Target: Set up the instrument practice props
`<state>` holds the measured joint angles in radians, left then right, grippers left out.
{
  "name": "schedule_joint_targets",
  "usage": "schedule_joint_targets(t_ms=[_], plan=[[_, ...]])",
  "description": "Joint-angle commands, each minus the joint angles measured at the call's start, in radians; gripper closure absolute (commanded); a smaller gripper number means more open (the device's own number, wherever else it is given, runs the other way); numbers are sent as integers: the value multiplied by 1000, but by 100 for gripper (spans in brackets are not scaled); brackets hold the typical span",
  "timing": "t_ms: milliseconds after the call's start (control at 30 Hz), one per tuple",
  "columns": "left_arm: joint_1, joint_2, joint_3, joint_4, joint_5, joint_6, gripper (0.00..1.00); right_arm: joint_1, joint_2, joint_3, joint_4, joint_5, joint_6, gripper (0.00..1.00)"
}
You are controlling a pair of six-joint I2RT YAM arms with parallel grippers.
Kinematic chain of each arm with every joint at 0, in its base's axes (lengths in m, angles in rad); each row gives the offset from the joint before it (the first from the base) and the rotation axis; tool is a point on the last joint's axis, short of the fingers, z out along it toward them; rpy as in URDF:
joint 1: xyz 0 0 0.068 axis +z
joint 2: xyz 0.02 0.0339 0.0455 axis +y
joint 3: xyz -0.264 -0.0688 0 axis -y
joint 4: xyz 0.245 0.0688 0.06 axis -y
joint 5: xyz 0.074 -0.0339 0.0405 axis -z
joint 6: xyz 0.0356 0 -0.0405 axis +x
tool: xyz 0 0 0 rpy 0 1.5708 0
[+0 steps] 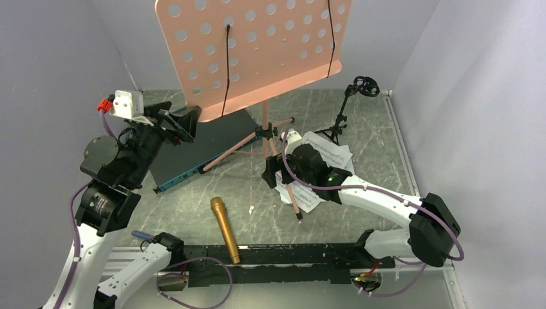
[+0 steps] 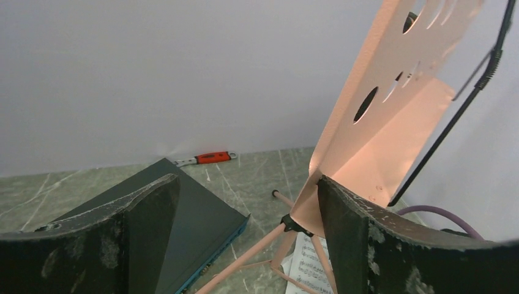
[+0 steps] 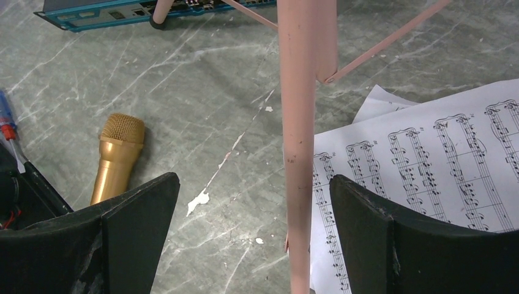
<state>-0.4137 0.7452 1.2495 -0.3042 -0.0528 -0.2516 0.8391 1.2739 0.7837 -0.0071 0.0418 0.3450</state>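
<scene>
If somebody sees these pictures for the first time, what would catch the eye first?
The big pink music stand with round holes, towering at the back centre of the table. Next, the gold microphone lying flat near the front, between the two arms, and the sheet music spread right of the stand's legs, partly under the right arm.
</scene>
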Motion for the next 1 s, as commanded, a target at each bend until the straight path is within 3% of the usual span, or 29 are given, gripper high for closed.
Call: schedule_joint_targets(t_ms=[0, 533, 967], plan=[[1, 11, -1, -17, -122, 6, 13, -3, 2, 43, 32, -16, 8, 2], [1, 78, 36, 13, -265, 38, 14, -3, -15, 33, 26, -6, 5, 2], [1, 107, 63, 30, -319, 80, 7, -3, -11, 22, 37, -5, 10, 2]])
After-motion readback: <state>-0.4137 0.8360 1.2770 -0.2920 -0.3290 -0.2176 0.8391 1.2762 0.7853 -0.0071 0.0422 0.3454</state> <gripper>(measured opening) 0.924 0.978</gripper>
